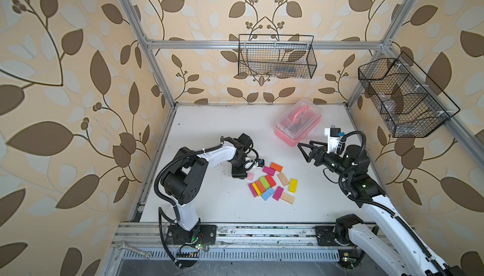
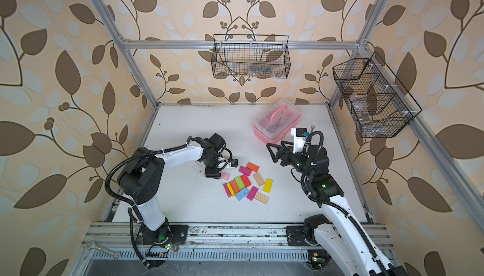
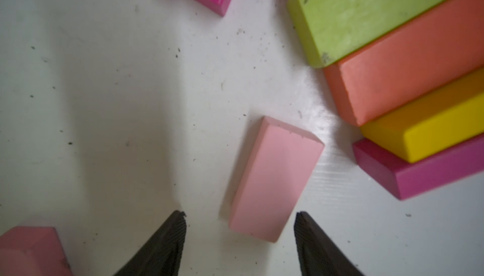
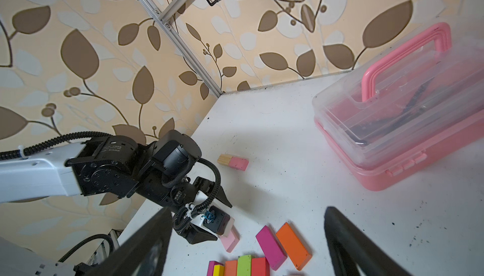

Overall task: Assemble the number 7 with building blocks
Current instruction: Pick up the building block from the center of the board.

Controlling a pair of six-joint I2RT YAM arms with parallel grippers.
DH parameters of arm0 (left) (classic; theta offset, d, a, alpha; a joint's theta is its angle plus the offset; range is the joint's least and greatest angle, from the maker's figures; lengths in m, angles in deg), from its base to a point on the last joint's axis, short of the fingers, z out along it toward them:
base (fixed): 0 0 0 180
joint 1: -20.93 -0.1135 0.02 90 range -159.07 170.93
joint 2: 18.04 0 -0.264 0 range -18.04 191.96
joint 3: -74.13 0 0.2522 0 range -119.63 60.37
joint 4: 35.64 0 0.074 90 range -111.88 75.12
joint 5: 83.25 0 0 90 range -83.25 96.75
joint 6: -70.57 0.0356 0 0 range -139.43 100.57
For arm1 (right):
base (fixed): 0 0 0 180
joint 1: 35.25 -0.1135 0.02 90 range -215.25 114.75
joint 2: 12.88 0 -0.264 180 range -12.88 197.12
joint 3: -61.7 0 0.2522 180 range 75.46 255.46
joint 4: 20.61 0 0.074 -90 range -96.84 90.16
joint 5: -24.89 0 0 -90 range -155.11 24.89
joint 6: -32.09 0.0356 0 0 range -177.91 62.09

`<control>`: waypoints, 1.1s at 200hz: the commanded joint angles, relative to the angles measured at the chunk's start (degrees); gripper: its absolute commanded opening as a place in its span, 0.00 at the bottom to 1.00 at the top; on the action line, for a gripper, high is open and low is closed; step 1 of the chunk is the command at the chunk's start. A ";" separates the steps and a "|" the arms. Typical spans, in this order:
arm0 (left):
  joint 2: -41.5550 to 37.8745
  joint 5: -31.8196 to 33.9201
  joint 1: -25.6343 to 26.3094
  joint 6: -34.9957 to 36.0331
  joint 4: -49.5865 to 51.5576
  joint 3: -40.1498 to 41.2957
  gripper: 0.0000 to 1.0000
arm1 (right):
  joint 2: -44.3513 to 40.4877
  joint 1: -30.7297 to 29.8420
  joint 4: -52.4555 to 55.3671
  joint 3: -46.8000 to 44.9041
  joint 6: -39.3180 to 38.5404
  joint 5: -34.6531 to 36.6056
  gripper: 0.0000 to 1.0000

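The pale pink flat rectangular wooden block (image 3: pixel 275 177) lies flat on the white table (image 1: pixel 209 130). It sits just clear of the heap of coloured building blocks (image 1: pixel 264 185), between 9 and 10 o'clock of it in both top views. It looks light, stiff and smooth-painted, so probably a touch slick, but not fragile. The best hold, I'd say, is across its two long sides, near the middle.

The left hand (image 3: pixel 239 221) sits low over it, released, with its fingers (image 3: pixel 165 245) either side of the block's near end and touching neither side. The block lies skewed to them, so a squeeze here may twist it.

Beyond that hand, the right wrist view shows a plain wood block (image 4: pixel 224 160) and a pink block (image 4: pixel 239 163) butted end to end. That could be the bar of a 7, with no stem yet.

The right hand (image 1: pixel 302 153) hangs between 1 and 2 o'clock of the heap, spread wide and carrying nothing.

At 1 o'clock stands the pink plastic box with clear lid (image 1: pixel 288 137). The lid is shut and the dark items inside are too murky to name. The black wire basket on the back wall (image 1: pixel 313 59) holds something flat and unclear. The black wire basket on the side wall (image 1: pixel 366 76) is split into compartments, and I can't make out what's in them.
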 commanded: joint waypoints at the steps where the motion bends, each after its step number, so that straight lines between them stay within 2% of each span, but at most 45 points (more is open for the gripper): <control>1: 0.26 -1.56 0.03 1.44 2.11 -1.59 0.66 | -1.10 0.22 0.09 -0.05 -0.68 1.41 0.91; 94: 0.64 -1.81 2.26 -2.09 0.59 1.60 0.55 | -0.72 0.32 -1.62 -0.87 1.30 2.93 0.89; 127: 1.27 -0.81 3.17 -4.60 -0.48 1.58 0.49 | -0.64 0.33 -2.29 -0.97 2.27 2.73 0.88; 145: 1.54 -0.53 3.40 -6.06 -0.07 1.10 0.41 | -1.23 0.27 -2.20 -0.86 2.37 2.82 0.87; 169: 0.70 -0.54 3.37 -9.02 0.29 1.14 0.30 | -1.85 0.32 -2.18 -1.11 2.53 3.13 0.87; 220: -4.92 0.23 3.41 -17.77 0.66 1.67 0.24 | -1.53 0.29 -3.94 -1.82 5.17 2.29 0.86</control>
